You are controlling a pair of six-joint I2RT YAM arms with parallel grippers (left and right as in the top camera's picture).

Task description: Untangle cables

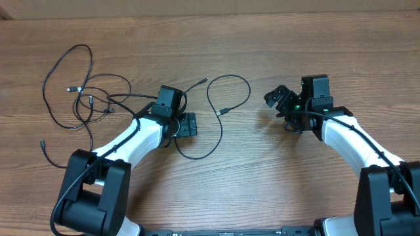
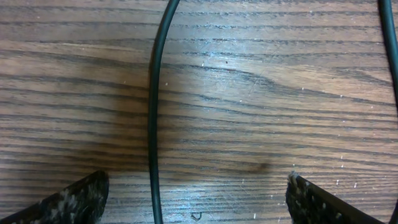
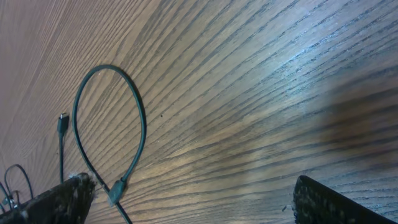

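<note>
Several thin black cables (image 1: pixel 88 98) lie tangled at the table's left, with silver-tipped plugs (image 1: pixel 71 88). One cable (image 1: pixel 230 95) loops across the middle and ends in a plug (image 1: pixel 221 112). My left gripper (image 1: pixel 185 124) is open, low over the wood, with a cable strand (image 2: pixel 153 118) running between its fingers (image 2: pixel 196 205), untouched. My right gripper (image 1: pixel 283 105) is open and empty to the right of the loop. The loop (image 3: pixel 109 124) and its plug (image 3: pixel 117 190) show in the right wrist view, near the left finger.
The wooden table (image 1: pixel 262 177) fills all views. A stray cable end (image 1: pixel 44 145) lies near the left arm's base. Both arm bases stand at the front edge.
</note>
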